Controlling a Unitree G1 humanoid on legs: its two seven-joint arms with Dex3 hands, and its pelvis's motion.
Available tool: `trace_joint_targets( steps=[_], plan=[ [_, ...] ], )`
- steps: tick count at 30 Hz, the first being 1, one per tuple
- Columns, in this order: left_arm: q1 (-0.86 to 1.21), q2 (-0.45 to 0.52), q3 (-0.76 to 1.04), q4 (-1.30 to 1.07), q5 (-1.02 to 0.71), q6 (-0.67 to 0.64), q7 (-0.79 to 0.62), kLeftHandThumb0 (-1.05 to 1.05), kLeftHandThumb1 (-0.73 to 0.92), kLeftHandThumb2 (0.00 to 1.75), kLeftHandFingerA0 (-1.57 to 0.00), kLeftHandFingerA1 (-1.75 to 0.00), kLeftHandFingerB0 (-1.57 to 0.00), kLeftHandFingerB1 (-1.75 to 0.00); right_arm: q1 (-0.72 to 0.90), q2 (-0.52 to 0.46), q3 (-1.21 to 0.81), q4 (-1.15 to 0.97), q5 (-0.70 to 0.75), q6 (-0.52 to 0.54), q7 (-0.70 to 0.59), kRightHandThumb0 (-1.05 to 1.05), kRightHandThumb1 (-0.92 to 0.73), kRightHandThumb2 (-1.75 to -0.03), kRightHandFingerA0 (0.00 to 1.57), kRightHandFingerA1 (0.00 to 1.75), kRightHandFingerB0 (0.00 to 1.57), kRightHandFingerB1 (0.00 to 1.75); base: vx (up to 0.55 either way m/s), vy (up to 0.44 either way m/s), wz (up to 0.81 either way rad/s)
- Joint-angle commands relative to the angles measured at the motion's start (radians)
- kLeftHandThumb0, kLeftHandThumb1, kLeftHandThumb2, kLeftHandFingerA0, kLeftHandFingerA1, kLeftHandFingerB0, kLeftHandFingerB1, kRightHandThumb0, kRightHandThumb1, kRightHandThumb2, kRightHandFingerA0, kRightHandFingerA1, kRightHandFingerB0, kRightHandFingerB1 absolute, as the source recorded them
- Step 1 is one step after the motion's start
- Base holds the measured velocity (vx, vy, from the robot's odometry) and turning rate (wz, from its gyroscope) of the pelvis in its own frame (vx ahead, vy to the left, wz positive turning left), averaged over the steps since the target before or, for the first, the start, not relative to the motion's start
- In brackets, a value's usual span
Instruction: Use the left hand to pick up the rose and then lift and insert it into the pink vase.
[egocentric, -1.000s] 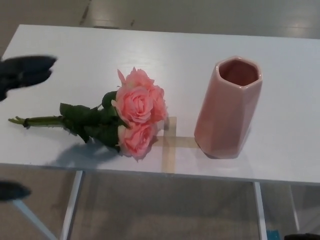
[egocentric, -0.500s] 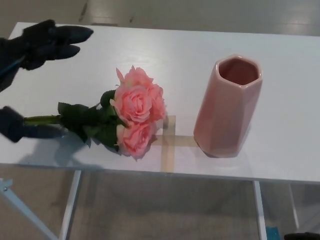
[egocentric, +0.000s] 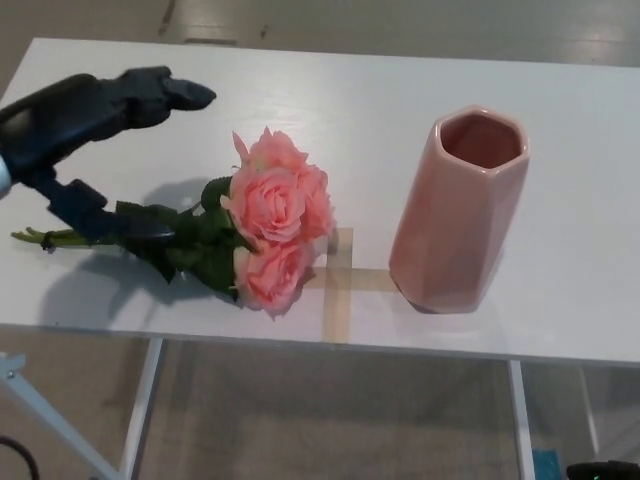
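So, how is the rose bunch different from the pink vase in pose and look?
The rose bunch lies flat on the white table, while the pink vase stands upright. The rose bunch has green leaves and a stem; the vase is one plain colour with flat facets. Both are pink and rest on the table.

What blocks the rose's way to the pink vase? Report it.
Nothing visible does. Only bare table and a tape cross lie between the rose and the upright pink vase, whose mouth is open.
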Motion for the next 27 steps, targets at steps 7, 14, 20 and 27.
trace_joint_targets(
  steps=[7, 14, 20, 27],
  plan=[
    [-0.108, -0.047, -0.174, 0.168, 0.29, 0.068, 0.091, -0.6, 0.37, 0.7, -0.06, -0.2, -0.1, -0.33, 0.004, -0.006, 0.011, 0.005, 0.001, 0.001, 0.008, -0.34, -0.66, -0.6, 0.59, 0.41, 0.54, 0.39, 0.0, 0.0, 0.0],
    [-0.099, -0.073, -0.198, 0.223, 0.339, 0.044, 0.119, -0.6, 0.37, 0.7, -0.07, -0.2, -0.1, -0.33, 0.007, -0.008, 0.012, 0.005, 0.009, -0.001, 0.01, -0.34, -0.66, -0.6, 0.6, 0.41, 0.54, 0.39, 0.0, 0.0, 0.0],
    [-0.098, -0.097, -0.202, 0.252, 0.37, 0.049, 0.127, -0.6, 0.37, 0.69, -0.06, -0.2, -0.1, -0.33, 0.01, -0.009, 0.011, 0.006, 0.012, -0.008, 0.016, -0.34, -0.66, -0.6, 0.59, 0.41, 0.56, 0.4, 0.0, 0.0, 0.0],
    [-0.085, -0.128, -0.212, 0.246, 0.42, 0.063, 0.143, -0.58, 0.42, 0.54, -0.04, -0.23, -0.14, -0.27, 0.004, -0.009, 0.013, 0.005, 0.011, -0.004, 0.018, -0.34, -0.66, -0.6, 0.59, 0.41, 0.53, 0.39, 0.0, 0.0, 0.0]
  ],
)
